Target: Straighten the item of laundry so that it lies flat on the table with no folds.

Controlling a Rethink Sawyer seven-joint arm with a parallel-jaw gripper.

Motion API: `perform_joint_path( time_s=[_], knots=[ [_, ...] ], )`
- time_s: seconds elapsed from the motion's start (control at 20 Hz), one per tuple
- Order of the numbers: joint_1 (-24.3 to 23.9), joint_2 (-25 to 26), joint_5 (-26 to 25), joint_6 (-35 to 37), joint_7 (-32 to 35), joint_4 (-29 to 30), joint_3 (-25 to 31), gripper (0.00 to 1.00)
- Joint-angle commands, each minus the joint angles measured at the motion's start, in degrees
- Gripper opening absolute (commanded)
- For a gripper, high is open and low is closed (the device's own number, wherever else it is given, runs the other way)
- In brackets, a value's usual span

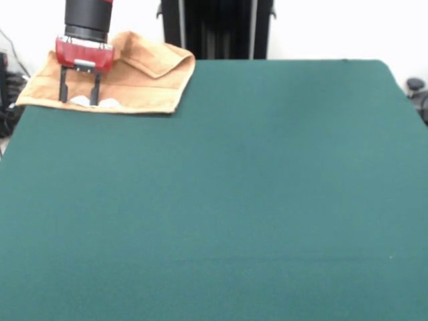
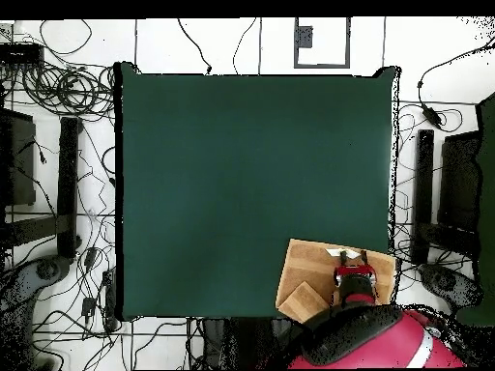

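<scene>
The item of laundry [image 1: 144, 83], an orange-tan towel, lies at the far left corner of the table [image 1: 267, 200] in the front view. Its far part is folded over onto itself. My gripper [image 1: 80, 100] stands over the towel's left part, open, with its fingertips down at the cloth near the towel's front edge. Nothing is pinched between them. From overhead the towel [image 2: 314, 275] sits at the lower right corner of the table [image 2: 242, 174], with one corner doubled over at its bottom left. The gripper [image 2: 351, 259] is above its right half.
The towel's left end reaches the table's edge in the front view. A black pedestal [image 1: 217, 27] stands behind the table. Cables [image 2: 58, 87] and black stands [image 2: 68, 184] surround the table on the floor.
</scene>
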Motion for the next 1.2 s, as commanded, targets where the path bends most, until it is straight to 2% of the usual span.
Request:
perform_joint_path(
  time_s=[0.05, 0.6, 1.0, 1.2],
  knots=[
    [-10.73, 11.77, 20.37, 58.08, -1.03, -26.05, 32.36, 1.00],
    [-8.35, 11.72, 22.51, 57.01, -1.24, -26.37, 29.21, 1.00],
    [-6.66, 11.99, 18.91, 50.27, -0.17, -26.97, 27.07, 1.00],
    [-6.82, 11.97, 18.72, 52.28, 0.58, -27.40, 27.35, 1.00]
  ],
)
